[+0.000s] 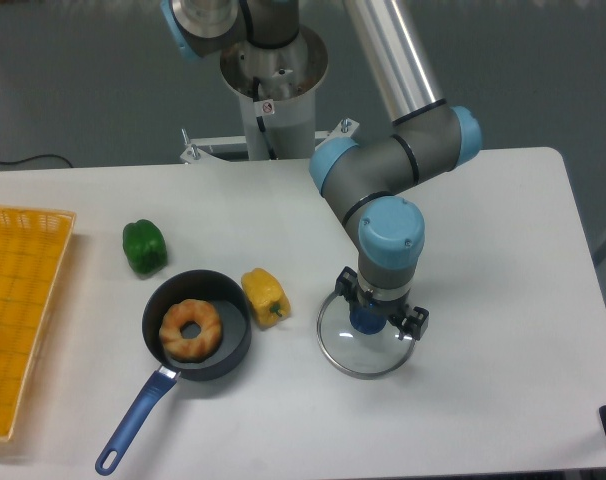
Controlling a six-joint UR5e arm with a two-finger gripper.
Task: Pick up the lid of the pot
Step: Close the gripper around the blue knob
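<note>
The gripper [384, 303] hung at the lid [358, 357], fingers apart about its blue knob [367, 320]; whether they touched it, I couldn't tell. The lid lay on the table [283, 420], near the pan [226, 340].

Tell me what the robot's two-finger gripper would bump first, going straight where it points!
Probably the round blue knob on the clear pot lid, but I can't tell how near the gripper is.

The hand [380, 305] has 2 parted fingers [415, 323] near the pot lid [358, 357].
</note>
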